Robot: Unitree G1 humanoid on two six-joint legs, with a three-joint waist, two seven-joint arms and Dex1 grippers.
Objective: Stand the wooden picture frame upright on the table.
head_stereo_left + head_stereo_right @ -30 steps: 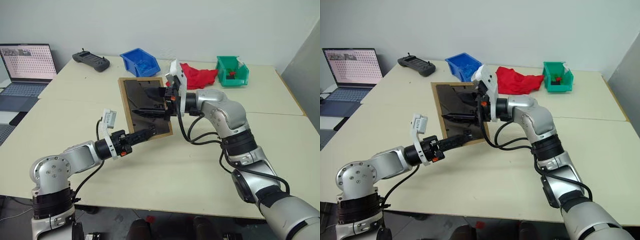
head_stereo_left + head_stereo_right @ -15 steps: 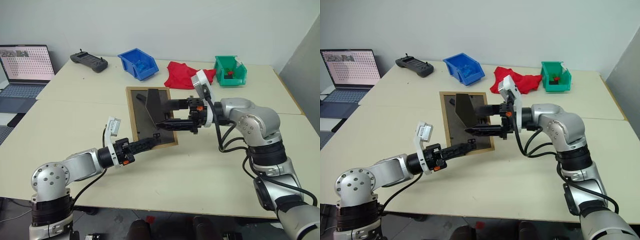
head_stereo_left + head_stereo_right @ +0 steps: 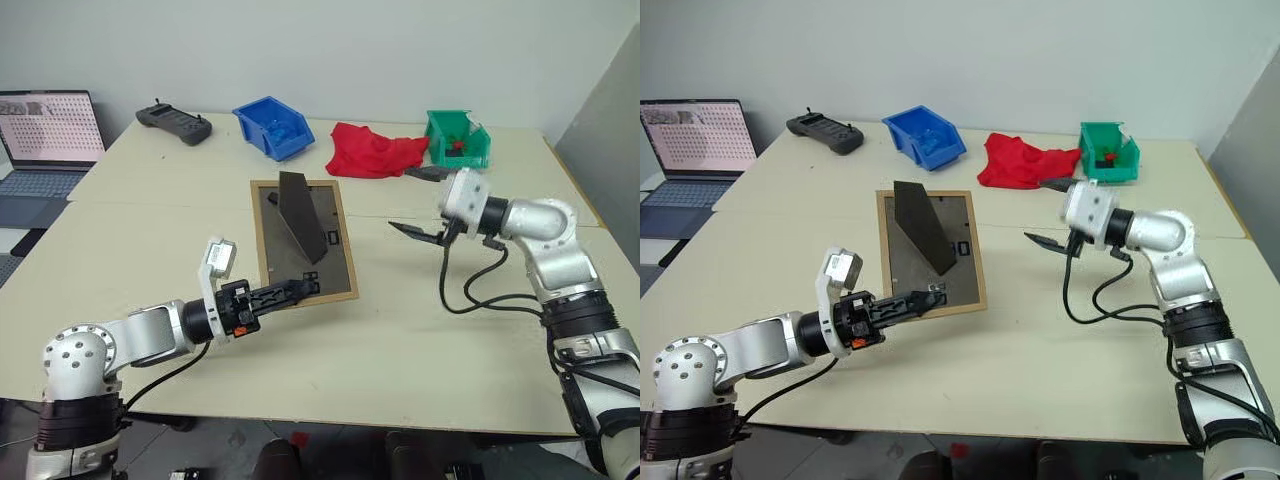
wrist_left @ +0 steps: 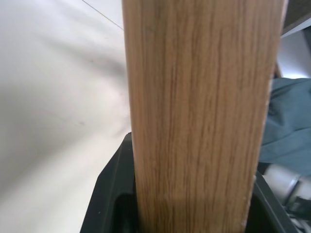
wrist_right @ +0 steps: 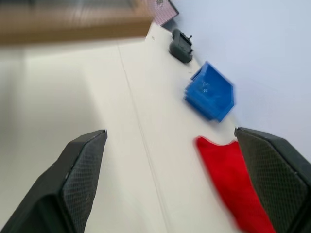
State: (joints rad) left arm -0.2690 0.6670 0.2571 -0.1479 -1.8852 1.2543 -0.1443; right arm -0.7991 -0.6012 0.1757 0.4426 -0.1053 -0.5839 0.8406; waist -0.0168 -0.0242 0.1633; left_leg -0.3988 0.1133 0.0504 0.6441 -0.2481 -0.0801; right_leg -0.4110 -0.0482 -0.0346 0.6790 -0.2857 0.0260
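Near the seam of the table [image 3: 130, 250], on the robot's side of it, you have the wooden picture frame [image 3: 302, 240] with its dark back facing up and its fold-out easel stand [image 3: 300, 213] raised off the back. Your left gripper [image 3: 297, 289] is clamped on the frame's near edge, the wood sitting between its two black fingers, as the left wrist view shows close up. Whether the frame rests flat on the tabletop or is lifted slightly at that edge, you cannot tell.

Your right gripper [image 3: 420, 202] is off to the right of the frame, well apart from it, with its fingers spread wide and nothing between them; it sits roughly over the seam.

Beyond the frame, toward the wall, you see a blue bin [image 3: 273, 127], a red cloth [image 3: 374, 152] and a green bin [image 3: 458, 139], in that order from left to right. Further left of the blue bin lies a black controller [image 3: 174, 123], and past the table's left edge stands an open laptop [image 3: 48, 137].
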